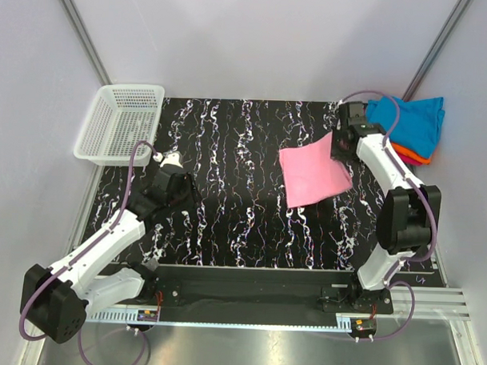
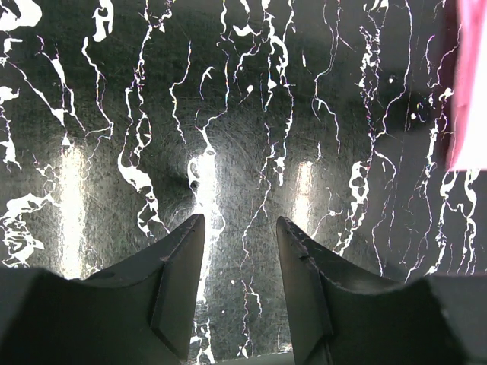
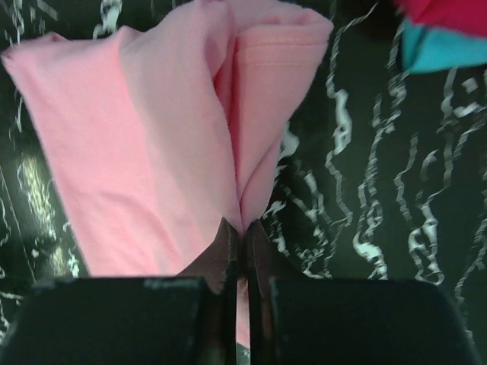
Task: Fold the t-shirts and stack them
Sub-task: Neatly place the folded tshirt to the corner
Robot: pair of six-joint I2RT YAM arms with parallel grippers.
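A folded bright pink t-shirt (image 1: 313,175) hangs lifted over the right half of the black marbled table, and my right gripper (image 1: 338,148) is shut on its right edge. In the right wrist view the pink cloth (image 3: 152,144) bunches between the closed fingers of that gripper (image 3: 243,228). A pile of folded t-shirts (image 1: 412,128), teal-blue on top with orange and magenta under it, lies at the far right corner, and its corner shows in the right wrist view (image 3: 441,34). My left gripper (image 2: 240,228) stands open and empty over bare table at the left (image 1: 170,165).
A white plastic mesh basket (image 1: 119,122) sits at the table's far left corner, partly off the edge. Grey walls close in on both sides. A metal rail (image 1: 247,315) runs along the near edge by the arm bases.
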